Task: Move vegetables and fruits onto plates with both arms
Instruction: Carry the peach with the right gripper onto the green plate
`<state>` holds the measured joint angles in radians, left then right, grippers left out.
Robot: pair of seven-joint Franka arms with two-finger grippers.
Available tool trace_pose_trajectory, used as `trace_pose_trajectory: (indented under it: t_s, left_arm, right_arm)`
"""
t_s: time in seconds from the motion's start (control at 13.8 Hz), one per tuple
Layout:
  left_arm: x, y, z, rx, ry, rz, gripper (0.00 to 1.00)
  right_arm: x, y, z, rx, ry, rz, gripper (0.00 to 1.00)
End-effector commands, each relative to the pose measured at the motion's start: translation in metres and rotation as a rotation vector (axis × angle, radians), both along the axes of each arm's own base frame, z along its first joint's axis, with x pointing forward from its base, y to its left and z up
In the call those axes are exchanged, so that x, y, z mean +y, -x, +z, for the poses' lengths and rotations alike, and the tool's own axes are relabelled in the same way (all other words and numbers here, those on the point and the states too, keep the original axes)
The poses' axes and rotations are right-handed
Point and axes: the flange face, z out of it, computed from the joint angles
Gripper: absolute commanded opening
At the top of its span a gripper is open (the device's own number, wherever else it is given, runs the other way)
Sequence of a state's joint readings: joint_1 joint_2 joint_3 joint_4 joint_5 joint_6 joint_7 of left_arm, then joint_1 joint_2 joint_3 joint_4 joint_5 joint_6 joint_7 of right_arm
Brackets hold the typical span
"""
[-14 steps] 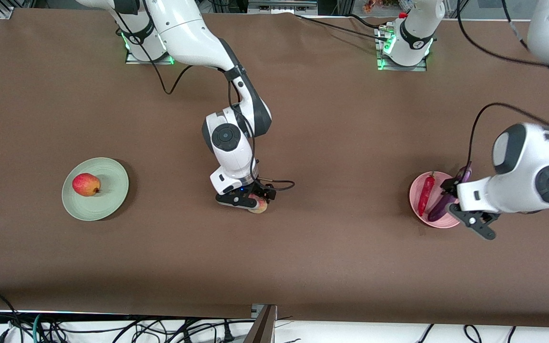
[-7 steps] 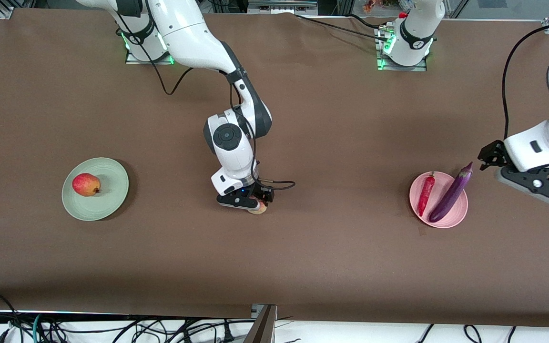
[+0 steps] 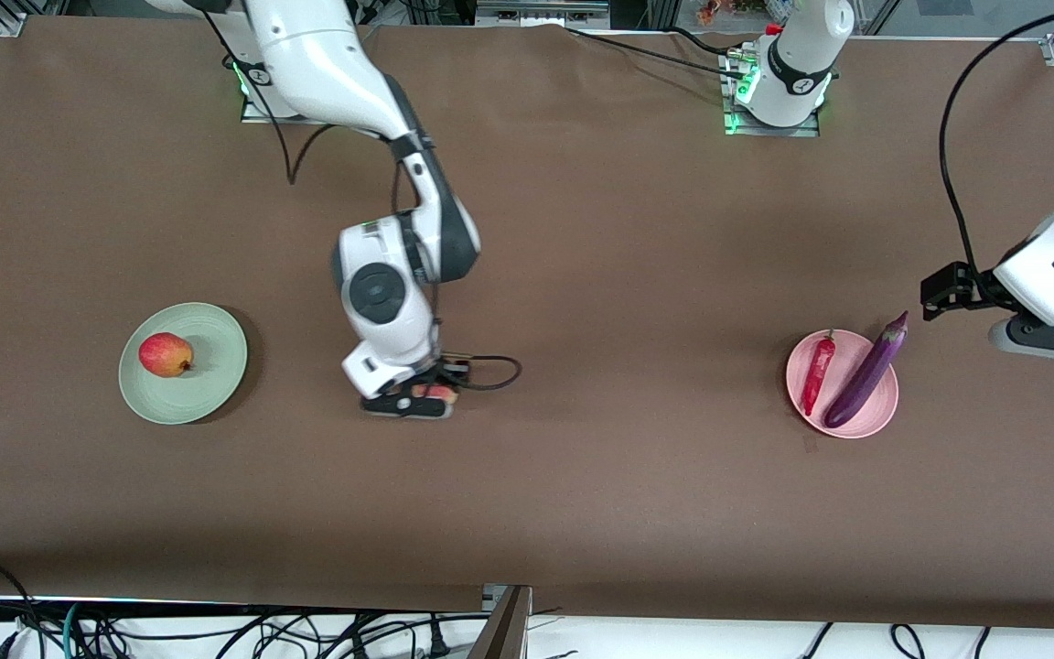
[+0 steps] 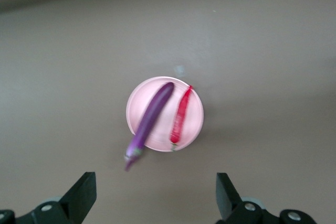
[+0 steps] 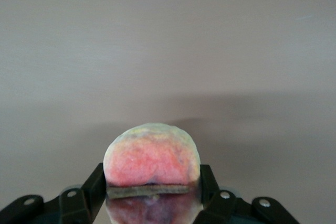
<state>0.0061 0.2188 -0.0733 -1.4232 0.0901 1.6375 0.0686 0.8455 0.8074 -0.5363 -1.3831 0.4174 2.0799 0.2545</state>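
Observation:
The red apple (image 3: pixel 165 355) lies on the pale green plate (image 3: pixel 207 366) toward the right arm's end. The purple eggplant (image 3: pixel 865 373) and red chili pepper (image 3: pixel 818 371) lie on the pale pink plate (image 3: pixel 882 407) toward the left arm's end; both show in the left wrist view, the eggplant (image 4: pixel 152 116) beside the chili (image 4: pixel 181 117) on the plate (image 4: pixel 197 114). My right gripper (image 3: pixel 422 400) is shut on the pink-orange peach (image 5: pixel 151 155), over the table between the plates. My left gripper (image 3: pixel 1035 334) is open and empty, up in the air beside the pink plate.
The brown table (image 3: pixel 637 513) stretches between and in front of the plates. Both arm bases stand at the table's back edge. Cables hang along the table's near edge.
My right gripper has lifted the peach and carried it toward the green plate. My left gripper has let go of the eggplant on the pink plate and drawn away and upward.

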Motion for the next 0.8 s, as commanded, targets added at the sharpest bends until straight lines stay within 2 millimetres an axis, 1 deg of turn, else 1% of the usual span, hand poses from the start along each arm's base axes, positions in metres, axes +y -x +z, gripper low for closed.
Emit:
trace_pose_trajectory:
  t_s: [0.0,0.07,0.15,0.29,0.44,0.51,0.58,0.65,0.73]
  left_arm:
    - [0.000,0.062,0.008,-0.069,0.037,0.039,1.00]
    - [-0.001,0.080,0.003,-0.110,0.043,0.030,1.00]
    - [-0.005,0.085,0.009,-0.124,0.042,0.020,1.00]
    - [-0.009,0.081,0.008,-0.116,0.044,0.022,1.00]
    - [-0.009,0.081,0.008,-0.116,0.044,0.020,1.00]
    - [-0.011,0.078,0.015,-0.130,0.047,0.020,1.00]
    - [-0.012,0.077,0.016,-0.130,0.049,0.019,1.00]
    - [-0.012,0.076,0.016,-0.130,0.050,0.020,1.00]
    - [-0.012,0.076,0.016,-0.129,0.052,0.020,1.00]
  right_arm:
    - [-0.086,-0.010,0.028,0.149,0.016,0.113,0.27]
    - [-0.116,-0.012,0.029,0.204,0.024,0.139,0.26]
    - [-0.143,-0.011,0.027,0.251,0.027,0.153,0.26]
    - [-0.201,-0.013,0.023,0.302,0.029,0.168,0.26]
    - [-0.269,-0.016,0.010,0.329,0.005,0.190,0.26]
    - [-0.299,-0.017,0.003,0.337,-0.002,0.193,0.26]
    - [-0.319,-0.016,-0.007,0.349,-0.006,0.197,0.26]
    - [-0.334,-0.016,-0.014,0.354,-0.008,0.192,0.26]
    - [-0.340,-0.015,-0.022,0.364,-0.010,0.179,0.26]
